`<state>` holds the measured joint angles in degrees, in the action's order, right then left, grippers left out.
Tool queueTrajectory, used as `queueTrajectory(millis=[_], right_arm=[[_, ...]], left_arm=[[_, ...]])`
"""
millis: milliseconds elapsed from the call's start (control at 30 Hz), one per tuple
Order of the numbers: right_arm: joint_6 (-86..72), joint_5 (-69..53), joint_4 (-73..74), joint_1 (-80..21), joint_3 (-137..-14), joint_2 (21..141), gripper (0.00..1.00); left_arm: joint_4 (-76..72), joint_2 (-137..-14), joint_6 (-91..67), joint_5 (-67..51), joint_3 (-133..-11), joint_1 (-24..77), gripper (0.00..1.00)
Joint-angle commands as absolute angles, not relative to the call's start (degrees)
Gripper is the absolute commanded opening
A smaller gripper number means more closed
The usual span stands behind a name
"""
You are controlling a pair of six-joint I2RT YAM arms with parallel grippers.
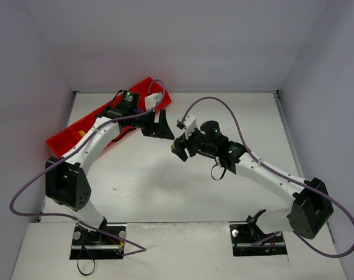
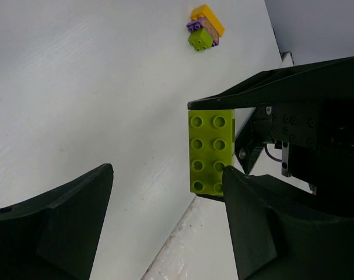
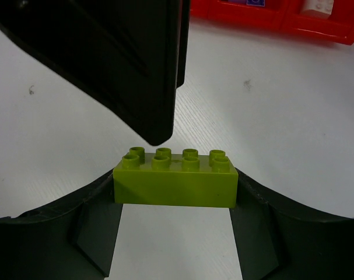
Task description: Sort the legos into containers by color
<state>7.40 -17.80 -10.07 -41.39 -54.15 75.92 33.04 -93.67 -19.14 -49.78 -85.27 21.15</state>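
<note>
My right gripper (image 3: 177, 176) is shut on a lime green two-by-four brick (image 3: 175, 185) and holds it by its ends above the table. In the left wrist view the same brick (image 2: 211, 153) hangs between the right gripper's black fingers. My left gripper (image 2: 168, 172) is open and empty, with one fingertip (image 3: 156, 131) just over the brick's studs. A small stack of yellow, purple and lime bricks (image 2: 204, 28) lies on the table farther off. The red tray (image 1: 72, 133) sits at the back left; it holds a white brick (image 3: 319, 7).
In the top view the two grippers, left (image 1: 163, 125) and right (image 1: 178, 150), meet near the table's middle. Grey walls close in the table on three sides. The left arm's cable loops over the tray's far end.
</note>
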Motion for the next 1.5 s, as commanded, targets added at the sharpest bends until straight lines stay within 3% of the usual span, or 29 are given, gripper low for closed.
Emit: queueTrajectory(millis=[0, 667, 867, 1000, 1033, 1100, 1133, 1267, 1467], right_arm=[[8.26, -19.34, -15.12, -42.27, -57.65, 76.38, 0.02], [8.35, -19.51, -15.73, -43.33, -59.68, 78.75, 0.02], [8.35, -19.78, -15.73, -43.42, -60.2, 79.28, 0.04], [8.17, -19.86, -15.64, -43.5, -60.12, 79.72, 0.08], [8.17, -19.86, -15.64, -43.42, -60.03, 79.8, 0.11], [8.0, -19.6, -15.64, -43.42, -59.85, 79.8, 0.3], [7.82, -18.99, -15.64, -43.42, -59.77, 79.89, 0.48], [6.42, -16.45, -15.64, -43.33, -59.06, 79.98, 0.75], [3.61, -16.0, -15.12, -40.7, -57.39, 79.45, 0.85]], left_arm=[[32.61, -88.95, -18.54, -51.77, -85.26, 21.44, 0.69], [31.02, -89.56, -20.22, -57.22, -81.57, 23.64, 0.68], [31.2, -90.87, -19.43, -56.86, -81.12, 23.82, 0.45], [31.2, -91.23, -18.81, -56.69, -82.0, 23.73, 0.17], [31.29, -91.14, -18.72, -56.34, -82.18, 23.82, 0.07], [30.94, -90.79, -18.46, -56.08, -82.18, 23.56, 0.02], [30.85, -90.62, -18.54, -55.64, -82.09, 23.47, 0.0], [30.85, -89.83, -18.37, -52.48, -80.25, 21.54, 0.0], [33.3, -86.4, -19.86, -38.79, -77.61, 11.88, 0.0]])
